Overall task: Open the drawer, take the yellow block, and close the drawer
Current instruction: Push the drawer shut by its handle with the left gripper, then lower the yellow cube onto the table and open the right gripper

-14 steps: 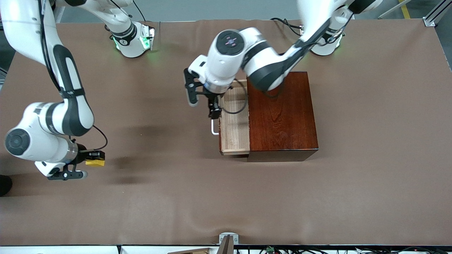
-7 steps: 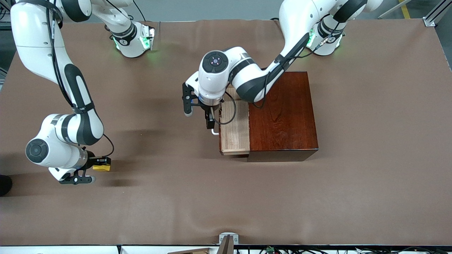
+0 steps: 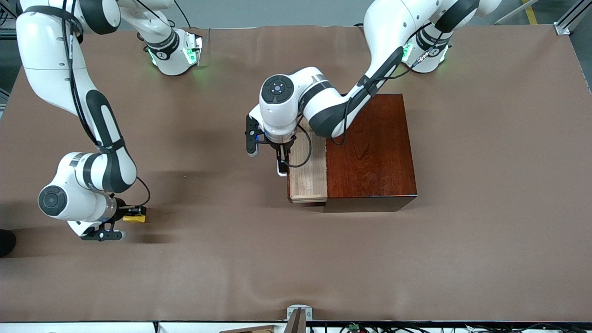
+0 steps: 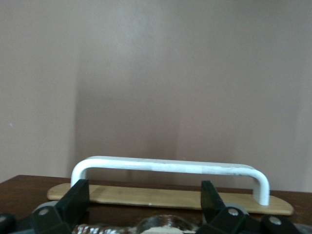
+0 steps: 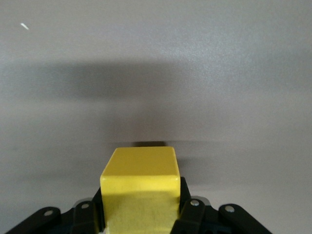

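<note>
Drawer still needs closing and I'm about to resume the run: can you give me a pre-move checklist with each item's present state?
1. Drawer open, sticking out of the wooden box: ok.
2. Left end effector at the white handle, fingers open: ok.
3. Handle inside the left fingers: cannot tell.
4. Yellow block out of the drawer, held shut in the right end effector: ok.
5. Block resting on the table: cannot tell.

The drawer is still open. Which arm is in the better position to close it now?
The left. The left gripper is at the drawer's white handle, fingers open, spread along the handle's length. The right gripper is shut on the yellow block toward the right arm's end of the table.
</note>
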Action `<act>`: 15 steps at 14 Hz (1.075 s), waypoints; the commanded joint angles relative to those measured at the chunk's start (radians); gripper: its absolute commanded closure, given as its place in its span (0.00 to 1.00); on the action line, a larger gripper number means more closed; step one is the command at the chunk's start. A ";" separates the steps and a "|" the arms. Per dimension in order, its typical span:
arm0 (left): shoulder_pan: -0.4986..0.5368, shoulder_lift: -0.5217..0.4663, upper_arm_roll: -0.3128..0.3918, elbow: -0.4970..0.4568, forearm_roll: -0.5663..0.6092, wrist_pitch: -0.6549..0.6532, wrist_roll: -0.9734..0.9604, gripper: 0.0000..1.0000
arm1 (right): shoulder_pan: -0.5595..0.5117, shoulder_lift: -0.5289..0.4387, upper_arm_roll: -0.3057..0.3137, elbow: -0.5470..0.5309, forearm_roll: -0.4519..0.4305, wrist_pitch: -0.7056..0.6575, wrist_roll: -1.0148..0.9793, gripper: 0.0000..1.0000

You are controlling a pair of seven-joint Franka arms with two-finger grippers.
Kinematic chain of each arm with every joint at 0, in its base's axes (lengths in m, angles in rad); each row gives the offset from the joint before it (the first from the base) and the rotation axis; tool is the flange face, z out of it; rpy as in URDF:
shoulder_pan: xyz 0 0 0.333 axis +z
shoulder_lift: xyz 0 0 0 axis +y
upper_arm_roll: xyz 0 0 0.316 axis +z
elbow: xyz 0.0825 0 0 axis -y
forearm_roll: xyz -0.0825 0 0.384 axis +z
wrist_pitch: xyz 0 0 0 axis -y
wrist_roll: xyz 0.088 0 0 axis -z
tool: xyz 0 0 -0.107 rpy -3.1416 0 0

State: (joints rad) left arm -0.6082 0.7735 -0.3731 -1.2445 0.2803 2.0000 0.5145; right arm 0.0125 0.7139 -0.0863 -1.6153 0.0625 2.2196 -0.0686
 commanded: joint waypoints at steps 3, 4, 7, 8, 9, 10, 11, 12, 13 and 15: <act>-0.004 -0.017 0.006 0.007 0.068 -0.200 0.004 0.00 | -0.017 0.015 0.017 0.014 -0.001 0.011 0.052 0.85; -0.004 -0.023 0.005 0.007 0.097 -0.240 0.005 0.00 | -0.019 0.016 0.017 0.012 -0.001 0.020 0.050 0.78; 0.007 -0.027 0.005 0.002 0.132 -0.309 0.006 0.00 | -0.019 0.022 0.017 0.003 -0.001 0.025 0.053 0.32; 0.007 -0.022 0.005 0.002 0.134 -0.351 0.006 0.00 | -0.020 0.022 0.017 0.003 -0.001 0.023 0.053 0.17; 0.007 -0.023 0.006 0.000 0.143 -0.383 0.006 0.00 | -0.020 0.021 0.017 0.003 -0.001 0.022 0.053 0.03; 0.008 -0.023 0.006 0.002 0.146 -0.421 0.006 0.00 | -0.019 0.021 0.017 0.003 -0.001 0.020 0.053 0.00; 0.013 -0.026 0.006 0.000 0.146 -0.456 0.006 0.00 | -0.019 0.018 0.017 0.003 -0.001 0.017 0.053 0.00; 0.024 -0.026 0.006 0.002 0.148 -0.493 0.006 0.00 | -0.017 0.016 0.017 0.003 -0.001 0.014 0.052 0.00; 0.033 -0.030 0.006 0.002 0.149 -0.519 0.006 0.00 | -0.017 0.009 0.017 0.003 -0.001 0.008 0.052 0.00; 0.038 -0.031 0.008 0.002 0.152 -0.549 0.006 0.00 | -0.020 -0.020 0.017 0.008 -0.001 -0.039 0.041 0.00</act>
State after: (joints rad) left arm -0.5948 0.7652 -0.3677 -1.2105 0.4148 1.5808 0.5199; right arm 0.0109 0.7322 -0.0838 -1.6092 0.0625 2.2279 -0.0264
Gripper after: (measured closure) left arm 0.000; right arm 0.000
